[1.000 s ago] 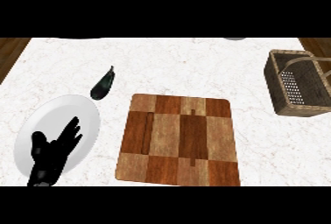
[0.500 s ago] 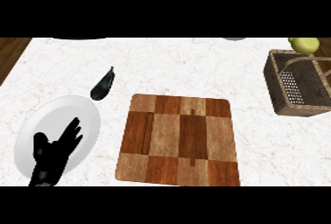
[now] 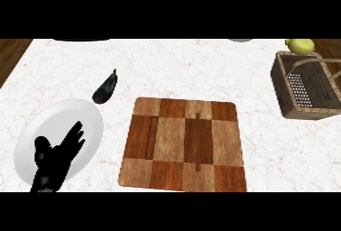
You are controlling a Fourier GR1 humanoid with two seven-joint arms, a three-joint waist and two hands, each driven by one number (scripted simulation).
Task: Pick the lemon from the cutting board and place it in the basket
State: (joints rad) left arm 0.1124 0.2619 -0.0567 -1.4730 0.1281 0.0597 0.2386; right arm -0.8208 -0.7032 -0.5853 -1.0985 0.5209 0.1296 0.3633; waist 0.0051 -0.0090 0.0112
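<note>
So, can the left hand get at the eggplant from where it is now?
Probably yes. The left hand is open over the white plate, and the eggplant lies on the counter just past the plate's far rim. Nothing stands between them, so a short move forward should do.

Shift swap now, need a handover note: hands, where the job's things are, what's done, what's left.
Left hand: open, fingers straight, over the white plate at lower left, holding nothing.
Right hand: not in view.
Lemon: at the far rim of the wicker basket, upper right; no hand shows on it, and it is not inside yet.
Cutting board: mid-counter, nothing on it.
Eggplant: beside the plate, not part of the job.
Done: lemon off the board.
Left: put it in the basket.
</note>
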